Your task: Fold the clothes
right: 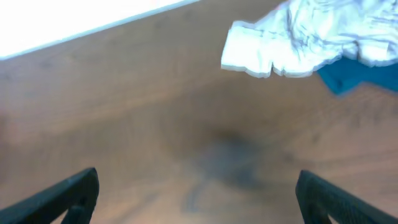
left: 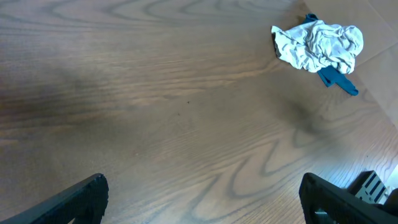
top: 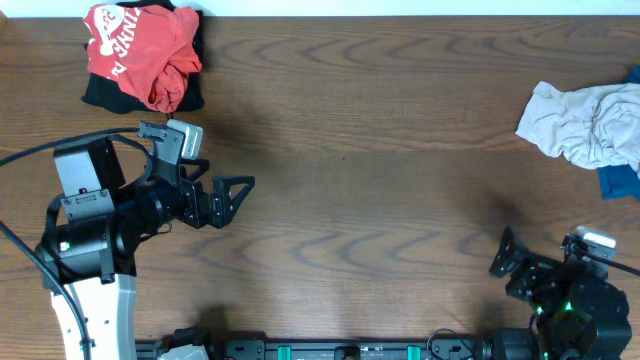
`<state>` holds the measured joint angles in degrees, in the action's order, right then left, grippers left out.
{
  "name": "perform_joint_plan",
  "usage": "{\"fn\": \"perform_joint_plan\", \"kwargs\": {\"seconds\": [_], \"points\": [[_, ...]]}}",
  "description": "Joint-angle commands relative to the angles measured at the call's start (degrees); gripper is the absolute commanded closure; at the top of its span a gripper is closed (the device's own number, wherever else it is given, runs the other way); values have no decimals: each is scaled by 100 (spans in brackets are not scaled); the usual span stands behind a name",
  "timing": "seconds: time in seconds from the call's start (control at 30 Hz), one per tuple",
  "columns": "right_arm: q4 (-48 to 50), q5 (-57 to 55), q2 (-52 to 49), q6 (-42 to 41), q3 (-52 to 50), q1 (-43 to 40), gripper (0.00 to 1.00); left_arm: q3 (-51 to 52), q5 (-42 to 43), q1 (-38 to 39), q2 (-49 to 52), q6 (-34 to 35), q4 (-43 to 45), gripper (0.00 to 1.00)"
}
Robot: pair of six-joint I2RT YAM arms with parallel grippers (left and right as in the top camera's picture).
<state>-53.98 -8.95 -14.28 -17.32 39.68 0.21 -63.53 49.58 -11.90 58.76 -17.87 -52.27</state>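
The table (top: 370, 160) is dark brown wood-look board with broad wavy grain, smooth and matte. At its far edge on the left arm's side lies a crumpled red-orange T-shirt (top: 140, 55), soft and deeply creased, with white printed lettering showing on top. It is heaped on a black garment (top: 100, 95) that sticks out beneath it. Well apart, at the right edge, a pale grey garment (top: 585, 125) lies bunched in soft wrinkled folds, with a blue piece (top: 618, 182) peeking from under its near side. The left arm is stretched high over the table, its forearm pointing toward the middle. The left pincer (top: 238, 200) is spread wide and holds nothing, its black fingers over bare wood near the T-shirt. The right arm is tucked at the near right corner. The right pincer (top: 500, 255) is also wide and empty, aimed at the pale garment and clear of it.
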Motion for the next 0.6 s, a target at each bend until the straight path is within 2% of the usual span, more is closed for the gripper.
{"fn": "perform_joint_plan", "kwargs": {"seconds": [0.0,0.17,0.37,0.57], "points": [[719,-44,240,431,-501,-188,1,-4,74,-13,7,-72,7,2],[2240,431,584,909,-1482,-249,1,-4,74,-13,7,-72,7,2],[3757,492,955,925,-2570,-243,1,-4,74,-13,7,-72,7,2],[4616,649,1394,922,-3300,-243,1,-4,74,-13,7,-72,7,2]]}}
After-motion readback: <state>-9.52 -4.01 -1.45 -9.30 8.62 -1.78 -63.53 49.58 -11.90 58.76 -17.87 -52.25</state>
